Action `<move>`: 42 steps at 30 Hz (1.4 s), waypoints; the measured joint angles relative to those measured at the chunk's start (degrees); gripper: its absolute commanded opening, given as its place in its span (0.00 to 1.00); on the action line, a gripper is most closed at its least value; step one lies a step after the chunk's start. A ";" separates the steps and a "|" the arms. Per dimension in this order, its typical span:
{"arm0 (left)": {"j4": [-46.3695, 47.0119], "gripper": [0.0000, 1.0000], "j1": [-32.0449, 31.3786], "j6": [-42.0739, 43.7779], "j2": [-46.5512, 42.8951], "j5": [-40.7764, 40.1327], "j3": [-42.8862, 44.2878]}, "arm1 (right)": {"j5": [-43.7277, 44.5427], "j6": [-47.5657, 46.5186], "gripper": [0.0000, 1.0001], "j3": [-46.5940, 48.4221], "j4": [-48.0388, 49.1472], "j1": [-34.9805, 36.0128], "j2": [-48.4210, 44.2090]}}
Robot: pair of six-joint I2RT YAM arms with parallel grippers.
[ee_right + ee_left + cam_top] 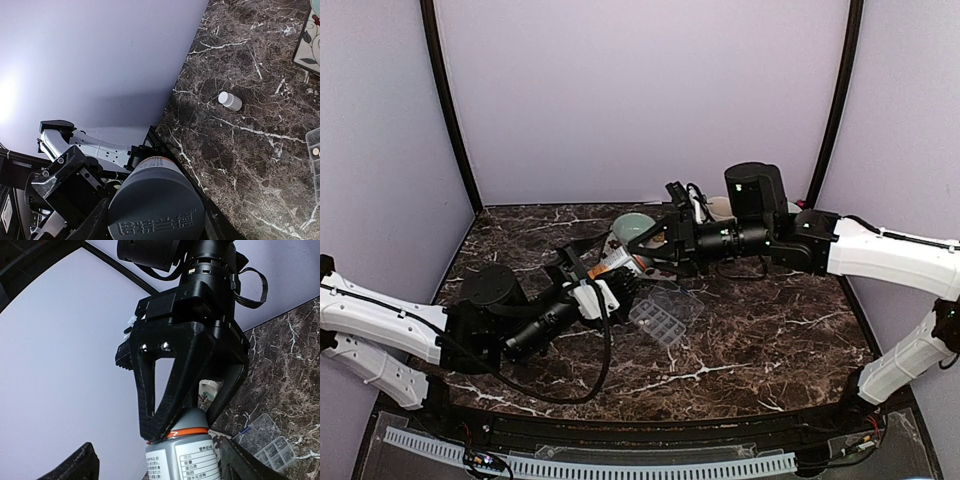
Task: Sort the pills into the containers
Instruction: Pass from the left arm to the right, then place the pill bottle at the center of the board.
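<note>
My left gripper (603, 290) is open around the body of the orange grey-capped bottle (617, 264), which is tilted above the table. It also shows in the left wrist view (182, 457). My right gripper (648, 250) is shut on the bottle's grey cap (157, 205), its fingers (150, 405) clamped round the cap (194, 418). The clear pill box (661, 318) lies open on the table below the bottle. Its compartments show in the left wrist view (272, 445). Two whitish pills (315, 150) lie in a compartment at the right wrist view's edge.
A tiny white bottle (230, 101) stands upright on the dark marble table (770, 340). A pale bowl (634, 228) stands behind the grippers. A patterned mat (310, 42) lies by the pill box. Purple walls enclose the back and sides.
</note>
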 measured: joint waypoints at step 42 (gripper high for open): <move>-39.93 0.98 49.77 -75.63 -4.94 46.60 6.97 | 40.39 -24.20 0.00 -4.20 -30.97 -16.28 -8.85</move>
